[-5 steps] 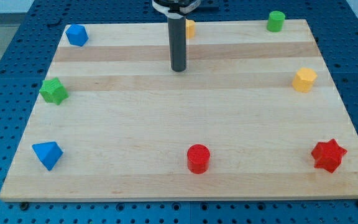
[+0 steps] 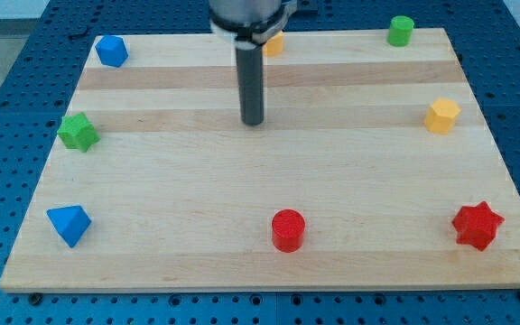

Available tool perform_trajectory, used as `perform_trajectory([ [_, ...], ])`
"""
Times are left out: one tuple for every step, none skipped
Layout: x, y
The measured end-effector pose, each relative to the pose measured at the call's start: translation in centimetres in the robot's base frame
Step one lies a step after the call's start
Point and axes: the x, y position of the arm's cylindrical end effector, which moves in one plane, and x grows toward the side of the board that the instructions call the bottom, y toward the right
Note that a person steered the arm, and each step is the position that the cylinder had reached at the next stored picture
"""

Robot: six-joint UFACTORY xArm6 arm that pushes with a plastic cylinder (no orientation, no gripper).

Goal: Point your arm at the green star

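The green star point(image 2: 78, 133) lies near the left edge of the wooden board point(image 2: 242, 244), about halfway up. My tip point(image 2: 254, 122) is at the end of the dark rod, on the board's upper middle, far to the right of the green star and slightly higher in the view. Nothing touches the tip.
A blue block point(image 2: 110, 51) sits at the top left, a blue block point(image 2: 69, 224) at the bottom left. A yellow block point(image 2: 274, 42) is partly hidden behind the rod. A green cylinder point(image 2: 401, 31) is top right, a yellow block point(image 2: 441, 116) right, a red cylinder point(image 2: 288, 229) bottom middle, a red star point(image 2: 477, 226) bottom right.
My tip has moved down the view and slightly left, toward the board's middle. No block has moved.
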Motion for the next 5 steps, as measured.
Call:
perform_trajectory([
  [1.5,-3.1],
  [1.5,-4.8],
  [1.6,-7.1],
  [3.9,-10.7],
  [7.3,-15.0],
])
